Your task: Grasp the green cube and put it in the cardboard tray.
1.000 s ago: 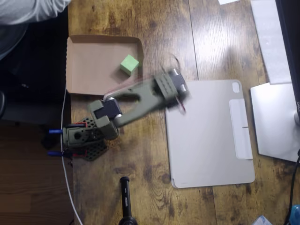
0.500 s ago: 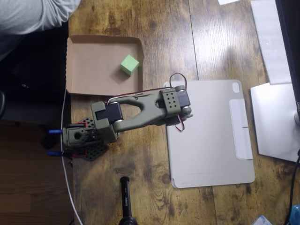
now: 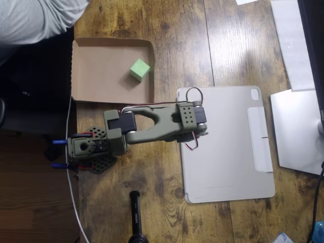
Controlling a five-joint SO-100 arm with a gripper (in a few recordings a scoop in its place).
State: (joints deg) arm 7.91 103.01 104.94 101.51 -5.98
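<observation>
Overhead view of a wooden table (image 3: 167, 192): the green cube (image 3: 139, 70) lies inside the cardboard tray (image 3: 91, 76) at eleven o'clock, while the olive arm (image 3: 152, 126) reaches toward three o'clock over a grey tablet cover (image 3: 228, 152) — its gripper hidden, so whether it is spread or pressed together cannot be told.

green cube (image 3: 139, 70) lies inside the cardboard tray (image 3: 91, 76), near its right wall

1. The olive-green robot arm (image 3: 152, 126), seen in the overhead view, is built of matte, blocky printed segments.
2. Black servo motors (image 3: 123, 121) sit inside the joints.
3. A grid of small holes (image 3: 186, 113) dots the wrist housing.
4. Thin red wires (image 3: 192, 93) loop off the wrist.
5. A black perforated base plate (image 3: 98, 162) lies under the arm's base.
</observation>
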